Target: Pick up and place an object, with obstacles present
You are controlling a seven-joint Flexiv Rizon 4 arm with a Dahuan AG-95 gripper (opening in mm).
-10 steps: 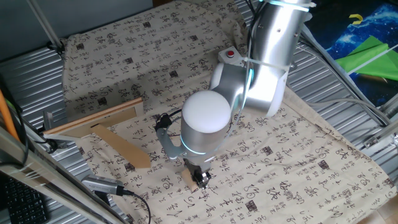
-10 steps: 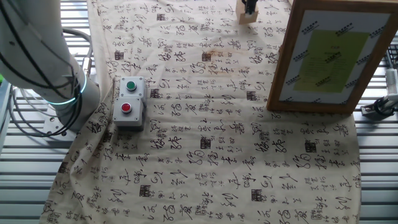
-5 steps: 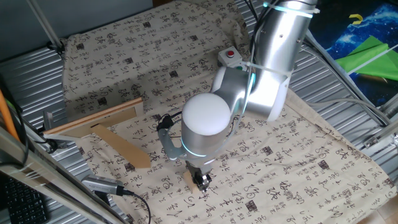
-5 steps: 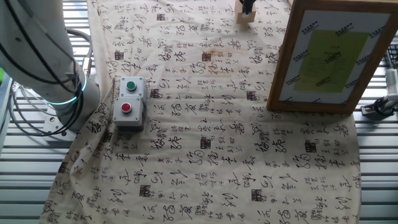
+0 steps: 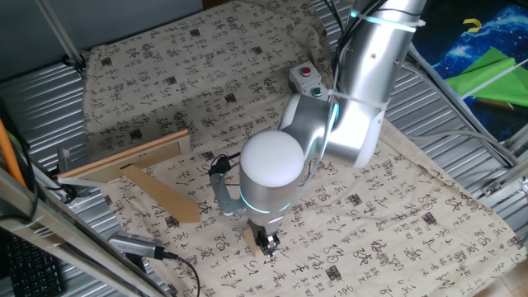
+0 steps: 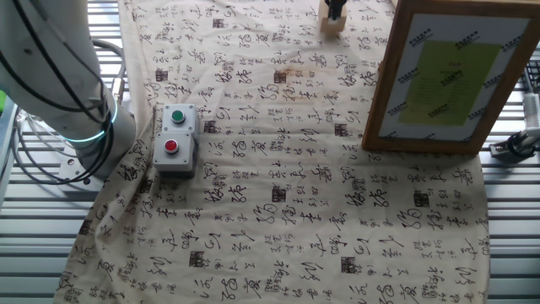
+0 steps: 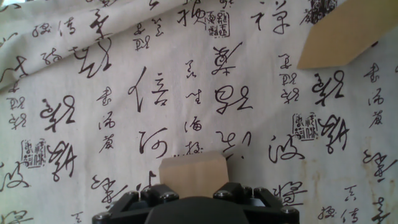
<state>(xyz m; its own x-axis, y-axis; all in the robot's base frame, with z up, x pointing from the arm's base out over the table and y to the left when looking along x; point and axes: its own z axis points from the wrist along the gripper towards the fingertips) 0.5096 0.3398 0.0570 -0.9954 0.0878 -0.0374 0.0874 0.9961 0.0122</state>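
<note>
The small light-tan wooden block [image 7: 193,175] sits between my jaws at the bottom centre of the hand view, just over the printed cloth. In one fixed view my gripper [image 5: 264,242] points down at the cloth's near edge, with the block [image 5: 250,237] at its tips. In the other fixed view the gripper [image 6: 337,8] and block [image 6: 332,22] show at the top edge. The gripper looks shut on the block. The wide tan plank [image 5: 165,196] lies to the block's left, and its end shows in the hand view [image 7: 344,35]. The framed board stands beyond it.
A button box [image 6: 175,139] with a red and a green button stands on the cloth near the arm's base. A wooden-framed board [image 6: 439,76] stands upright on the right in the other fixed view. A cable and probe [image 5: 136,245] lie at the table's near-left edge.
The arm's upper links have swung slightly right. The gripper and the block have shifted only a little near the cloth. The plank and framed board have not moved.
</note>
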